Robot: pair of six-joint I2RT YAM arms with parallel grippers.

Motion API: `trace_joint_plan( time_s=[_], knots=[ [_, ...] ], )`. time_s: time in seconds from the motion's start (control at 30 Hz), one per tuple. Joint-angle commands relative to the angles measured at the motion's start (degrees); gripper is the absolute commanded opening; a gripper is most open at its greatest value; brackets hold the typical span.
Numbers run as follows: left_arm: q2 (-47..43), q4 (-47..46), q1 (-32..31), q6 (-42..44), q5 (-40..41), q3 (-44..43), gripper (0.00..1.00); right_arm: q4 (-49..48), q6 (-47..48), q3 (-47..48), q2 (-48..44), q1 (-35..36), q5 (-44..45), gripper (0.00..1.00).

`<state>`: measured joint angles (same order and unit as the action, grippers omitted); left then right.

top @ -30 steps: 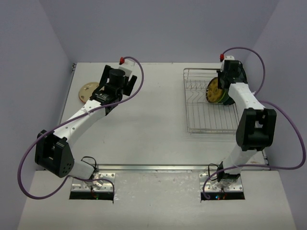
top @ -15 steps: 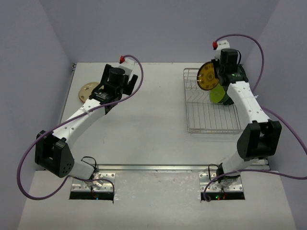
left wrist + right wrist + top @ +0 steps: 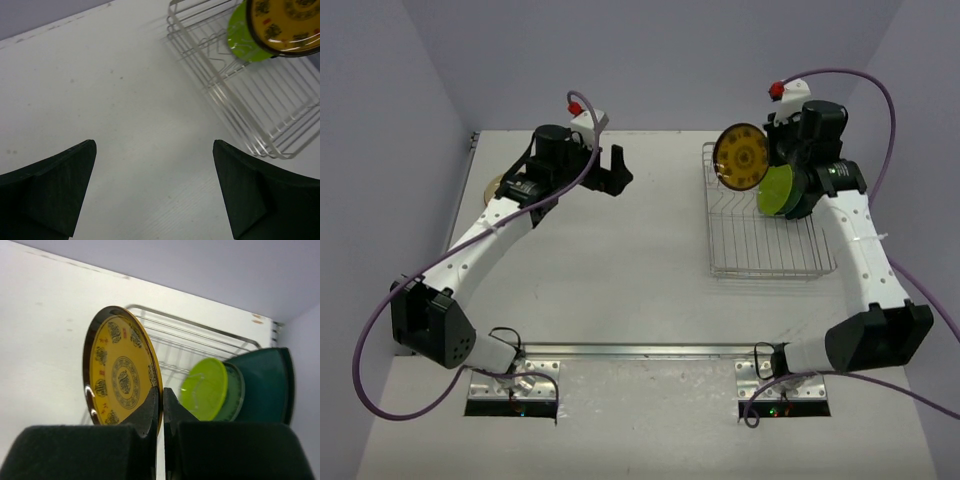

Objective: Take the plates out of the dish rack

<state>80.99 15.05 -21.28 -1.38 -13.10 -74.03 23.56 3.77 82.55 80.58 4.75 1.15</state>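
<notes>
1. Writing: no brand, label or readable text anywhere. The yellow plate (image 3: 740,157) has dark medallion motifs in a ring round a centre one; they are too small to read as characters.
2. Right pincer (image 3: 160,395) is closed on the yellow plate's rim, one finger on each face.
3. The yellow plate is off the dish rack (image 3: 760,245), held up in the air over its far-left corner. It stands on edge with the patterned face turned toward the left side of the desk (image 3: 620,280).
4. In the right wrist view the pinched plate rises straight up from the fingers, seen at a slant.
5. Dish rack: silver wire, on the right part of the desk, long axis running near to far.
6. A green plate (image 3: 775,192) stands on edge at the rack's far-right end. The dark-teal plate (image 3: 265,385) is upright just behind it, and their faces overlap.
7. The near part of the rack shows only bare grid and tines.
8. Left pincer (image 3: 154,145) is wide open and holding nothing, out over bare desk at the far centre and aimed toward the rack.
9. A tan plate (image 3: 491,188) lies flat on the far-left desk, mostly hidden by the left arm.
10. A purple cable (image 3: 880,110) loops over the right arm, well above the rack.
</notes>
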Motion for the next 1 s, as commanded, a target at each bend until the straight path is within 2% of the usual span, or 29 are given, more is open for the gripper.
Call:
trace_joint_plan(
  time_s=[0.0,0.27,0.47,0.57,0.77,0.8,0.9,0.97],
  knots=[
    [3.20,-4.03,0.36,-8.32,-16.08,-4.62,1.00,-0.16,-6.30,-0.90,-5.46,0.87,-16.16,0.00],
    [6.37,-7.79,0.37,-14.13,-26.59,-4.46,0.97,0.60,-12.96,-3.08,-8.50,3.96,-30.92,0.00],
    [7.00,-9.38,-0.22,-17.10,-29.09,-4.43,0.85,0.41,-16.05,-3.84,-7.83,4.93,-35.79,0.00],
    [7.55,-9.49,-0.67,-17.55,-29.71,-4.35,0.70,-0.16,-17.11,-4.32,-7.63,5.33,-37.94,0.00],
    [8.39,-10.57,-0.87,-18.84,-32.64,-3.79,0.49,-1.14,-18.95,-4.15,-7.12,5.71,-41.40,0.00],
    [8.59,-10.77,-0.87,-18.90,-33.18,-3.69,0.42,-1.22,-19.04,-4.22,-7.10,5.71,-41.40,0.00],
    [8.44,-11.48,-0.87,-19.48,-36.00,-2.81,0.06,-1.71,-19.18,-4.41,-6.72,5.80,-40.88,0.00],
    [8.13,-11.54,-0.87,-19.71,-37.76,-2.34,0.00,-2.24,-19.23,-4.52,-6.45,5.80,-40.28,0.00]
  ],
)
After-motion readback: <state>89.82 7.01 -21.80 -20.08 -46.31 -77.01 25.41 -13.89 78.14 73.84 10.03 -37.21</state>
